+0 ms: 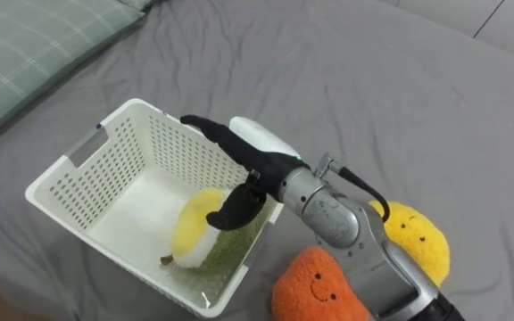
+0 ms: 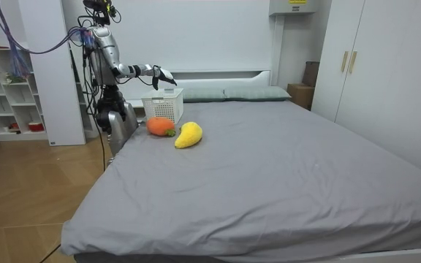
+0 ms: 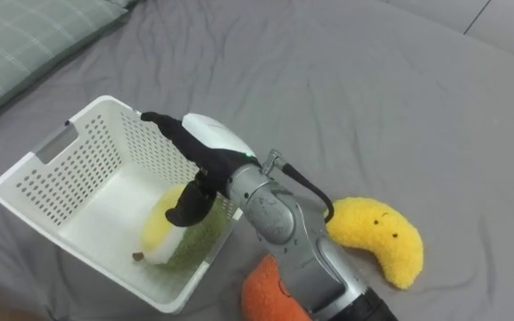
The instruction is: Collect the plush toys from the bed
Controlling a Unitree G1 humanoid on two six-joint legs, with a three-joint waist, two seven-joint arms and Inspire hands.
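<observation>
My right hand point(image 1: 259, 168) above white basket point(image 1: 123, 152), fingers loosely spread, holding nothing. Eye views: yellow-green plush point(image 1: 199, 227) lies inside basket; orange plush point(image 1: 315, 285) and yellow plush point(image 1: 418, 236) on grey bed point(image 1: 373, 80) just beside it. Room view: I stand at bedside, arm stretched over basket.

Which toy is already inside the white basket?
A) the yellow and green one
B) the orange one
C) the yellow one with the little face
A: the yellow and green toy lies in the basket under the right hand, while the orange toy and the yellow toy with a face lie on the bed beside it.
</observation>
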